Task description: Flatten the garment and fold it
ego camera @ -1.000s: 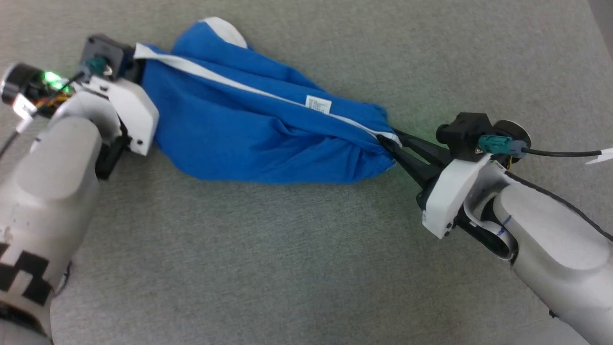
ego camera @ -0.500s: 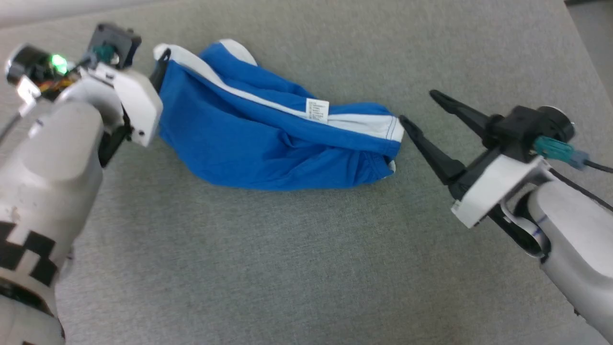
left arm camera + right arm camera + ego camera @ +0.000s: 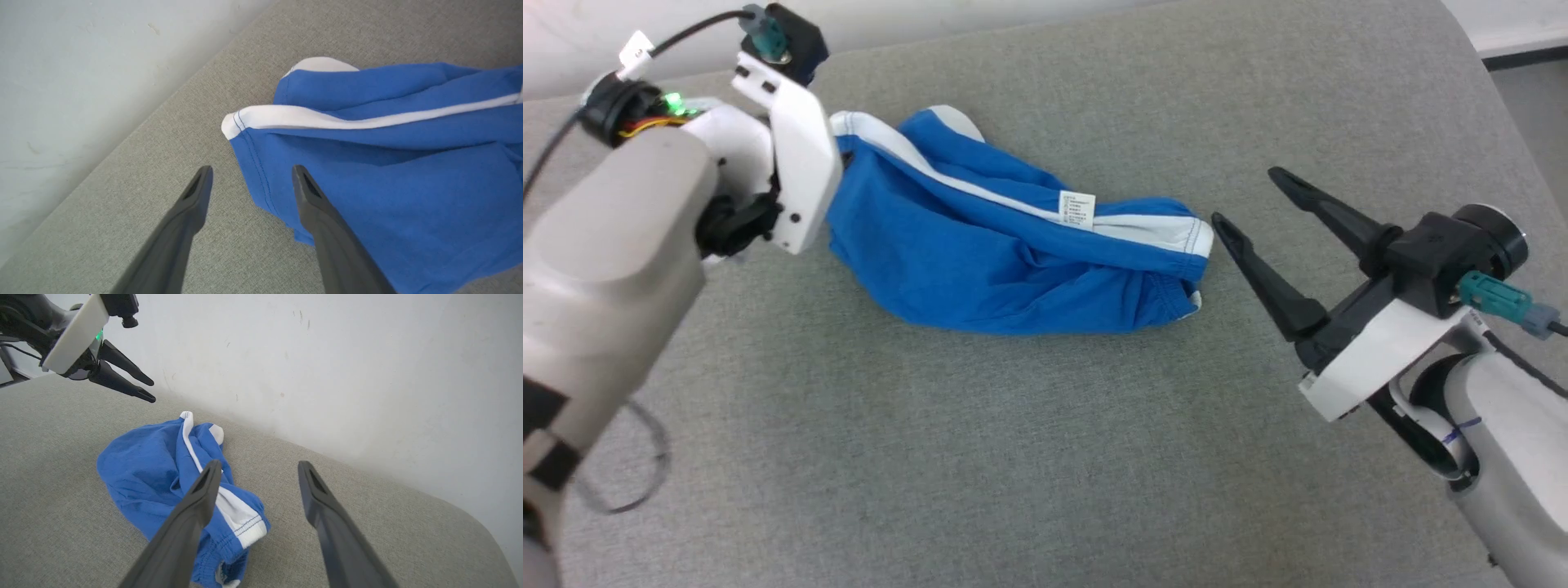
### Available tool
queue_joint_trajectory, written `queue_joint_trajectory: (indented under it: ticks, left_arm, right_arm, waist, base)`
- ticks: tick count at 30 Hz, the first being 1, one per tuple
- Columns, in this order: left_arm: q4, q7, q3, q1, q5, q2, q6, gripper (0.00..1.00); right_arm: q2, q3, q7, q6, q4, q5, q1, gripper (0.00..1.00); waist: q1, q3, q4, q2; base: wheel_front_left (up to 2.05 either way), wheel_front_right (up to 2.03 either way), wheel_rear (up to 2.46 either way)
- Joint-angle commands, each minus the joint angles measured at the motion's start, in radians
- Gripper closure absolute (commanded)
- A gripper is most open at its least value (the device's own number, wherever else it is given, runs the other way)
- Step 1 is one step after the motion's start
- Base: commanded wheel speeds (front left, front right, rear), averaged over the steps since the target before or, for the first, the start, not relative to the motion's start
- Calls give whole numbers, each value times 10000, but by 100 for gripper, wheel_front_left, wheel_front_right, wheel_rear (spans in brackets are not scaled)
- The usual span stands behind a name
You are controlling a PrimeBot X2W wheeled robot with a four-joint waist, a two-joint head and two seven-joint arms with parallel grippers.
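Right pincer (image 3: 1245, 196) wide open, empty, just off right end of shorts (image 3: 980, 269); left pincer (image 3: 250, 171) open, empty, at left hem. Long axis runs between your arms.

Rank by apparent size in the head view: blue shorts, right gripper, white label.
Largest: blue shorts.
Next: right gripper, though probably nearer the camera.
Smallest: white label.

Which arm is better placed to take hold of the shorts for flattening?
Probably the left. The left gripper is open, and its wrist view shows the hemmed edge of the shorts between its fingers. The right gripper, also open, stands clear of the waistband end.
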Motion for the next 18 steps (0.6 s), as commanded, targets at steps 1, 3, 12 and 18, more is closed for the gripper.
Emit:
queue_joint_trajectory:
  ticks: [1, 3, 12, 18]
  left_arm:
    - [-159, 266, -131, -112, -221, 155, -65, 0]
    - [-460, 786, -379, -144, -580, 381, -65, 0]
    - [-377, 1747, -1202, 148, -1096, 658, -66, 0]
    - [-527, 2433, -1617, 472, -1192, 786, -66, 100]
  right_arm:
    - [96, -37, 55, -21, -71, -50, 126, 0]
    - [205, -53, 125, -21, -156, -91, 158, 0]
    - [709, 250, 82, -21, 192, -18, -19, 0]
    - [759, 462, -59, -21, 569, 186, -296, 0]
  waist:
    - [1, 200, -214, 0]
    - [1, 340, -375, 0]
    - [1, 941, -1056, 0]
    - [1, 962, -1156, 0]
  base:
    - [0, 0, 0]
    - [0, 0, 0]
    - [0, 0, 0]
    - [0, 0, 0]
